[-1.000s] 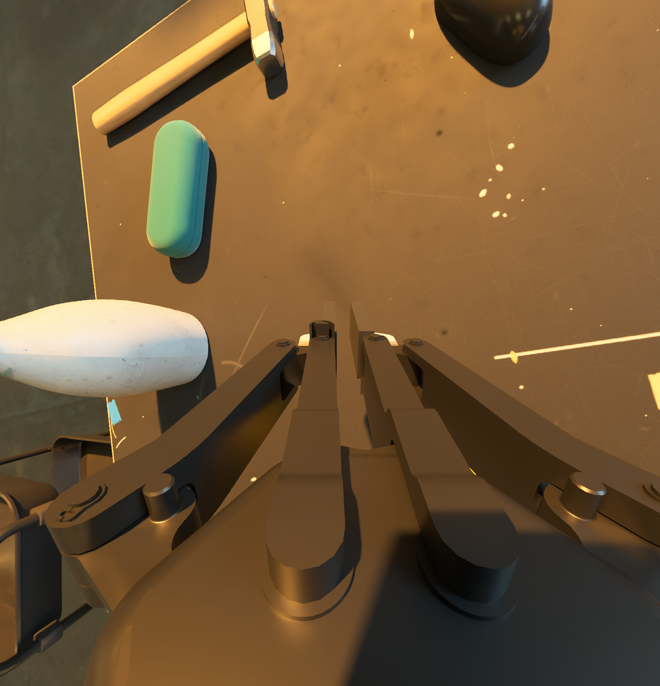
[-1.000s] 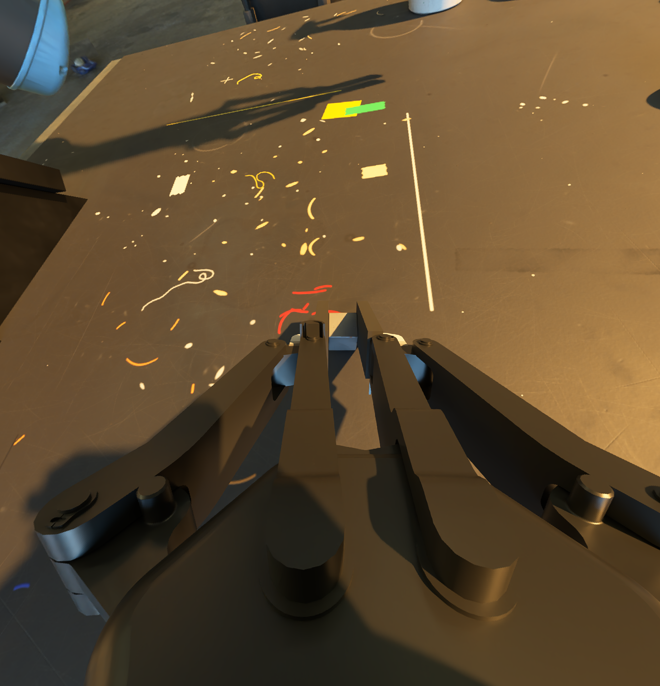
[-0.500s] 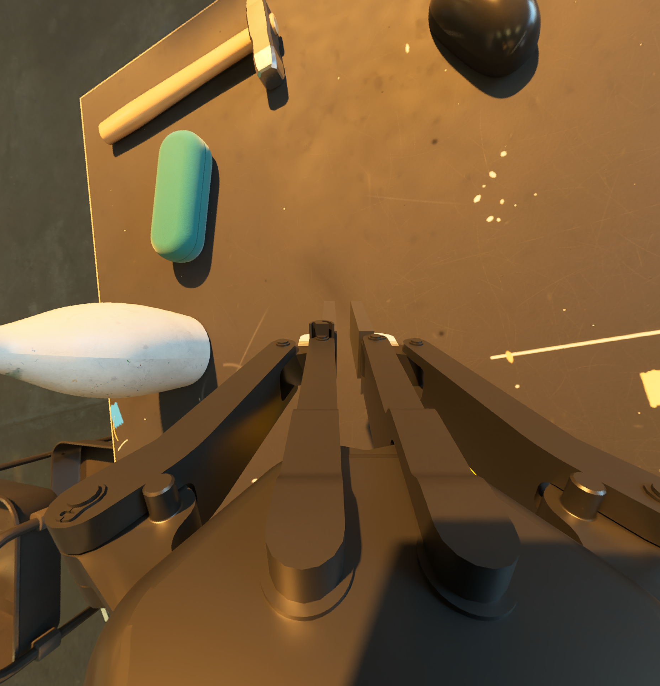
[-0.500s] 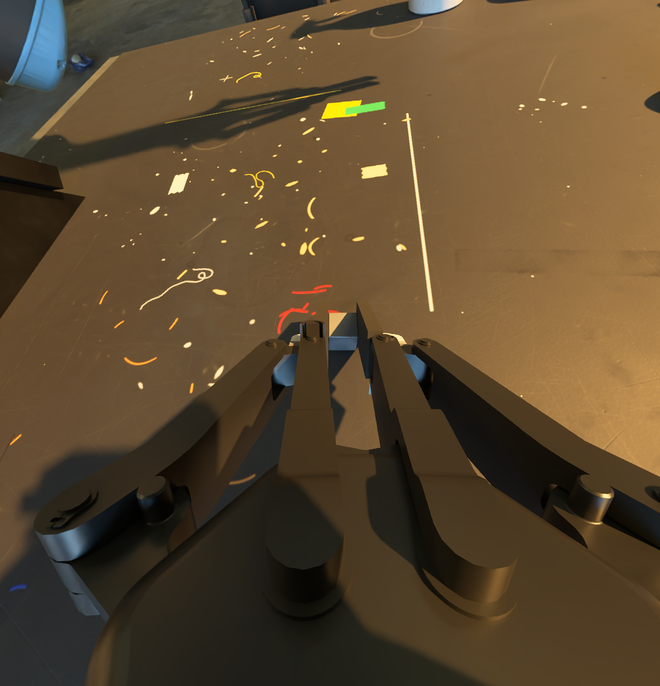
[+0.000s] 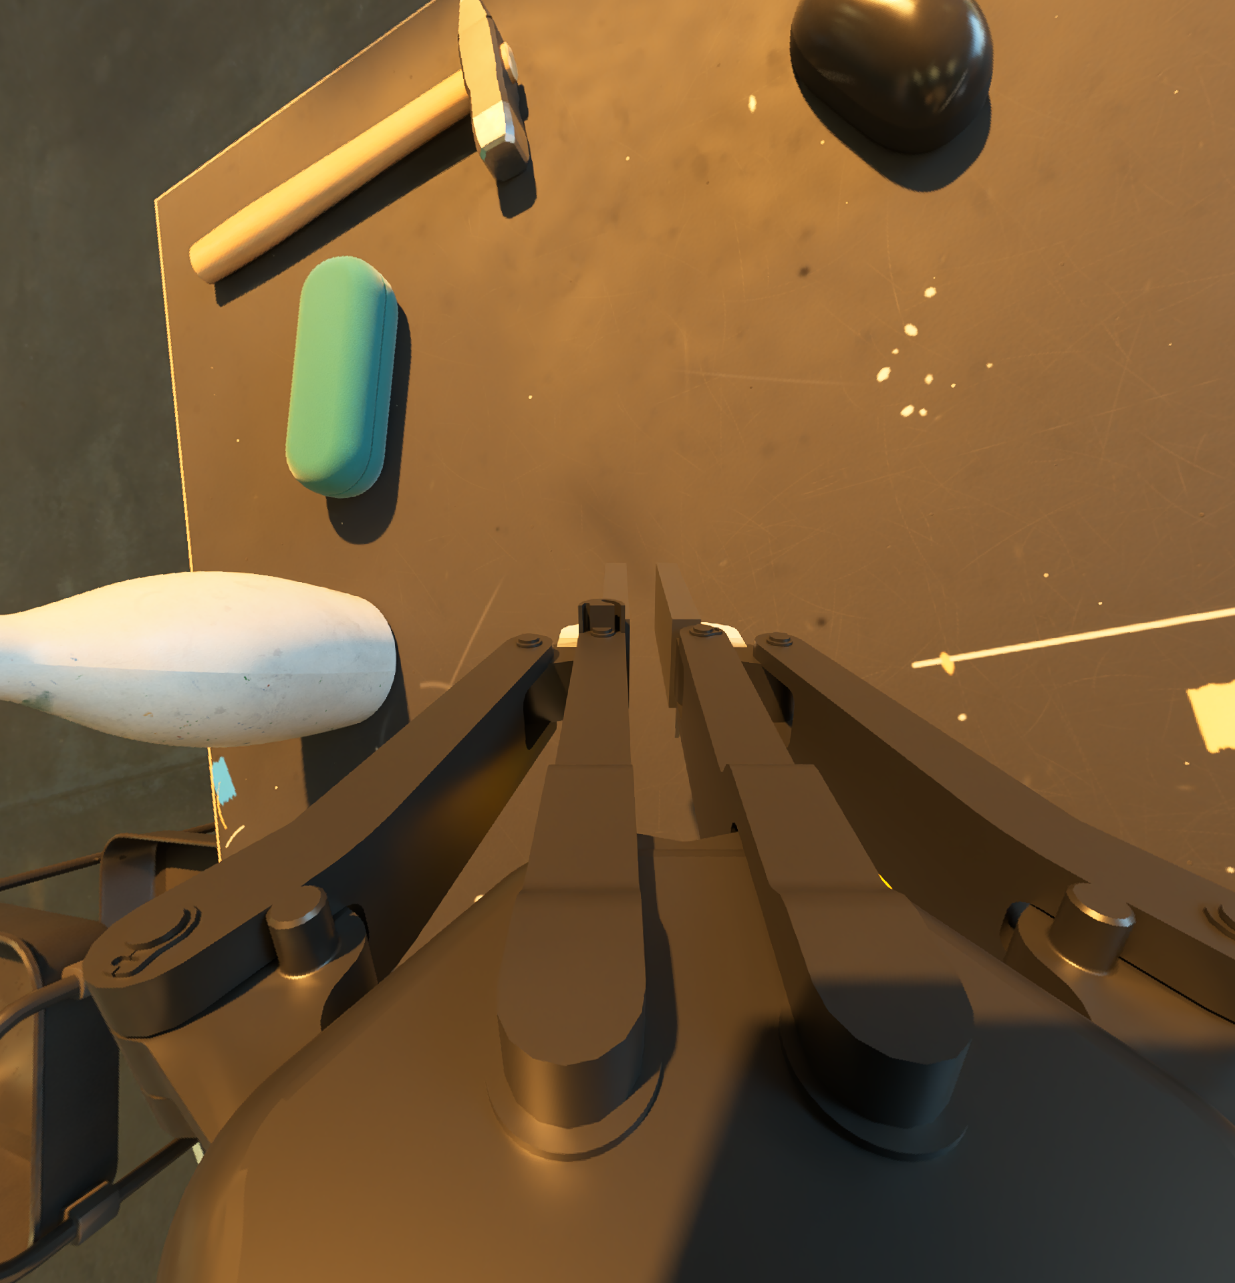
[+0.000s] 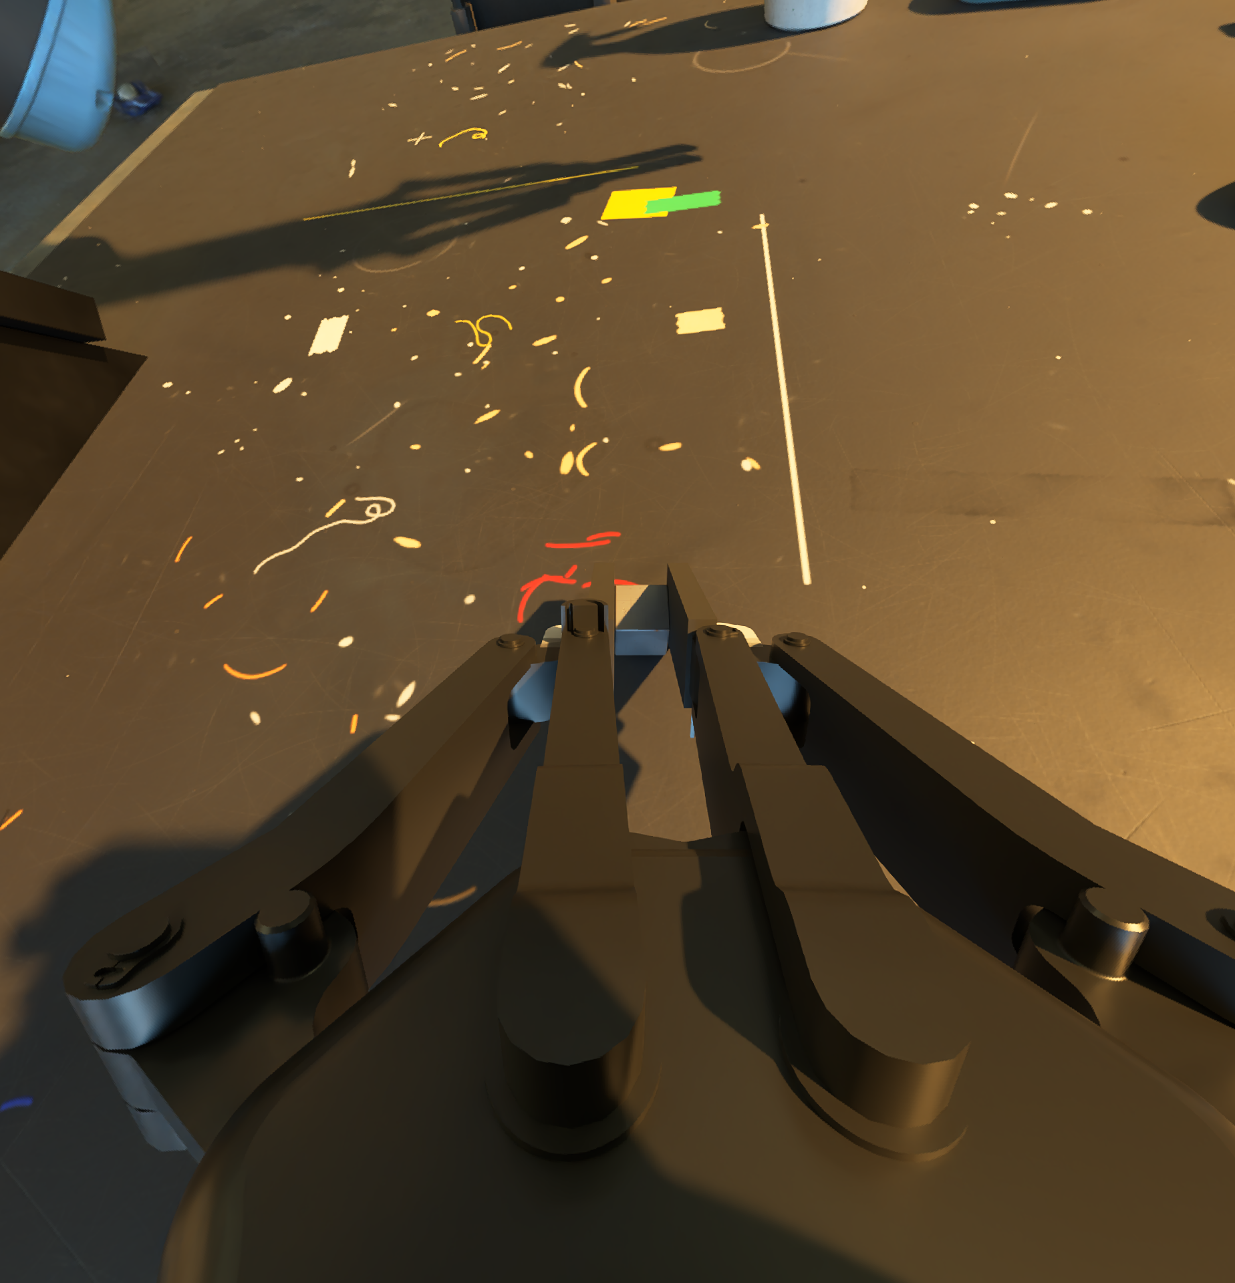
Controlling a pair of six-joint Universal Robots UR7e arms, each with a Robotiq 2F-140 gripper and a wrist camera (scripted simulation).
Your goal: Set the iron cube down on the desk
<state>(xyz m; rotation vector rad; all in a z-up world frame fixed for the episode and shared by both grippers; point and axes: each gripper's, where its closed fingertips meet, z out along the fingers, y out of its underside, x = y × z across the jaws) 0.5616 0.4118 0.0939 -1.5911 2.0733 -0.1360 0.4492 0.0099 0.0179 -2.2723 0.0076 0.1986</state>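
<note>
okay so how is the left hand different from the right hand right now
The right hand has its fingers closed on the iron cube; the left hand is closed on nothing, with only a thin slit between its fingers. The left hand sits near the bowling pin, green case and hammer; the right hand looks over paint-marked desk. Both point down at the desk.

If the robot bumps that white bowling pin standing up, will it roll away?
Not right away. The bowling pin stands upright on its base, so a nudge would likely tip it over first. It stands near the desk edge, so it might fall off.
</note>
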